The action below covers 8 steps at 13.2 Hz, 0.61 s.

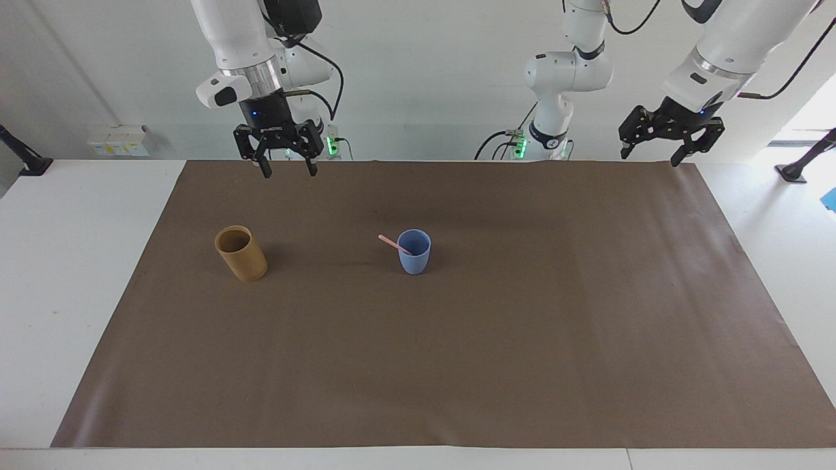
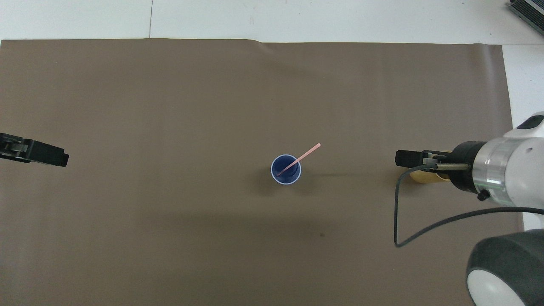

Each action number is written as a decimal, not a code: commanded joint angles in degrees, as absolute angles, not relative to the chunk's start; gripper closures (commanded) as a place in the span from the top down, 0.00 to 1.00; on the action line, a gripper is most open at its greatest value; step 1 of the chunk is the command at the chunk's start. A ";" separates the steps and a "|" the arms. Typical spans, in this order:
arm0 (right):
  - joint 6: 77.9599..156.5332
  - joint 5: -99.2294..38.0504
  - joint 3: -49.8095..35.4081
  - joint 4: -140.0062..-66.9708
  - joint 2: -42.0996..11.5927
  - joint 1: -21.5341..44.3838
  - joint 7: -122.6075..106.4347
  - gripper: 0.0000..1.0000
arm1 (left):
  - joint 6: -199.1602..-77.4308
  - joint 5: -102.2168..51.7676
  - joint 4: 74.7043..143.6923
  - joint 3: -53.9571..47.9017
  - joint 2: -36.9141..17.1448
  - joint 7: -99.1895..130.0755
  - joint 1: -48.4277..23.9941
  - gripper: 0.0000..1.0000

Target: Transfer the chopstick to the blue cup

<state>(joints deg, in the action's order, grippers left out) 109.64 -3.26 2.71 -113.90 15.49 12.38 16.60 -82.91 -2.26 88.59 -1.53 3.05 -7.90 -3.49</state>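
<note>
You have the brown mat [image 1: 457,365] with both arms raised over it. The right gripper [image 1: 279,166] hangs open and empty above the mat, and the left gripper [image 1: 671,140] waits open and empty too. The tan cup [image 1: 241,253] stands empty. The blue cup [image 1: 414,251] holds the chopstick [image 1: 394,244], leaning on its rim: the transfer looks done.

chopstick [image 1: 394,244]: pale pink | blue cup [image 1: 415,256]: light blue | tan cup [image 1: 241,253]: tan-brown | mat [image 1: 457,365]: plain brown
</note>
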 commanded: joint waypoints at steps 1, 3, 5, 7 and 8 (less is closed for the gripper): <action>101.64 0.07 2.02 -107.00 12.06 9.33 16.18 1.00 | -82.88 -2.55 89.65 -1.85 4.31 -8.09 -2.72 1.00; 96.79 2.71 2.11 -99.09 7.67 6.43 13.03 1.00 | -82.88 -2.55 89.65 -1.85 4.31 -8.09 -2.72 1.00; 95.28 3.60 2.11 -93.72 4.50 4.58 12.39 1.00 | -82.88 -2.55 89.65 -1.85 4.31 -8.09 -2.72 1.00; 94.84 4.22 2.11 -91.50 2.73 2.39 12.13 1.00 | -82.88 -2.55 89.65 -1.85 4.31 -8.09 -2.72 1.00; 94.14 4.22 2.11 -90.80 2.03 0.89 11.08 1.00 | -82.88 -2.55 89.65 -1.85 4.31 -8.09 -2.72 1.00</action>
<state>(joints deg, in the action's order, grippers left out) 96.53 3.44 2.79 -94.83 4.97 3.68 13.09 -82.91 -2.26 88.59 -1.53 3.05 -7.90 -3.49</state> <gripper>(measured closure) 0.000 0.000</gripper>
